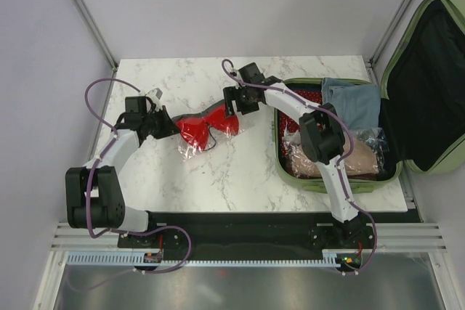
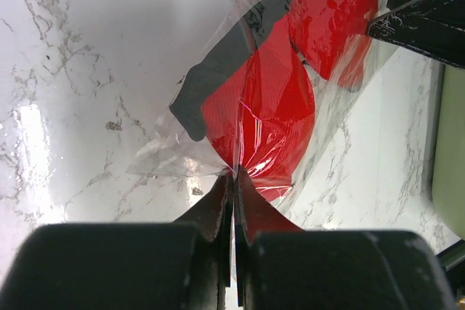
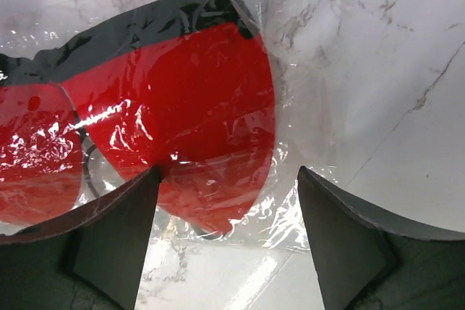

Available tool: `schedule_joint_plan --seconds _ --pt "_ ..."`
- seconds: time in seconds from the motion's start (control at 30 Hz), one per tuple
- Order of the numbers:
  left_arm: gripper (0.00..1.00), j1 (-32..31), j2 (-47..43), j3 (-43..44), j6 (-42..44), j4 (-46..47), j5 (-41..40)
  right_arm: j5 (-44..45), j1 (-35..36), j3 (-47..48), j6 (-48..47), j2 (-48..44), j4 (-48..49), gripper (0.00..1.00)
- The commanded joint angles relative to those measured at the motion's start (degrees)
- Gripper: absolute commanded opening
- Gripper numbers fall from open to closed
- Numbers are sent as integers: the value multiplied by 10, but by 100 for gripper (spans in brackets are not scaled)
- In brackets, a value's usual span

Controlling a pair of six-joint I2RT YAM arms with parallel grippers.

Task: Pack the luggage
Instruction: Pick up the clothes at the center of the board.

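From above, the light sage-green hard-shell luggage [image 1: 320, 185] lies open at the right end of the white marble-patterned surface [image 1: 218, 172], its black-lined lid leaning back. It already holds a folded blue denim garment [image 1: 352, 103] and a beige item in plastic wrap [image 1: 349, 159]. A clear plastic bag [image 1: 207, 127] with a red and black item inside lies mid-surface, well apart from the case, with the left claw [image 1: 168, 127] at its left end and the right claw [image 1: 234, 103] at its right.

The left wrist view shows the left claw [image 2: 234, 176] fully closed, pinching the film at the clear plastic bag [image 2: 276, 107] edge.

The right wrist view shows the right claw [image 3: 229, 172] spread wide, astride the end of the clear plastic bag [image 3: 182, 85] and gripping nothing.

The step in hand looks like picking up this bag with both arms. Next, the right claw should close on the film, then both should lift together and carry it right, over the rim and into the case
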Motion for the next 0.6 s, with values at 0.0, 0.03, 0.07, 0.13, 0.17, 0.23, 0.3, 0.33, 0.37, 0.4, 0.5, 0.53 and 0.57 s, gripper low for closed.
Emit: schedule_joint_plan --seconds 0.0,0.03,0.07,0.13,0.17,0.23,0.3,0.33,0.37,0.4,0.5,0.53,0.57 --pt "2 7 1 19 39 -7 29 44 6 23 -19 6 39 84" --pt "2 7 4 20 43 -7 30 48 6 24 -23 10 40 85" --pt "2 8 6 19 45 -7 31 55 6 27 -26 15 42 85" --pt "2 8 10 19 47 -9 33 54 8 30 -30 26 46 86" --pt "2 8 11 19 48 -8 34 50 9 33 -32 31 45 87" --pt "2 7 14 19 50 -9 33 42 10 33 -31 39 42 88" --pt "2 8 22 19 51 -9 34 36 13 23 -36 40 40 88" --pt "2 8 24 20 52 -9 33 30 14 18 -38 41 38 86" --pt "2 8 31 19 53 -9 32 26 15 14 -40 41 38 85" --pt "2 9 35 19 54 -7 33 23 18 6 -39 41 37 84" --pt "2 8 45 22 54 -5 36 13 22 -6 -38 42 31 68" --pt "2 8 47 24 52 -5 35 13 24 -9 -36 40 30 60" --pt "2 8 49 24 50 -4 34 15 24 -11 -37 38 28 56"
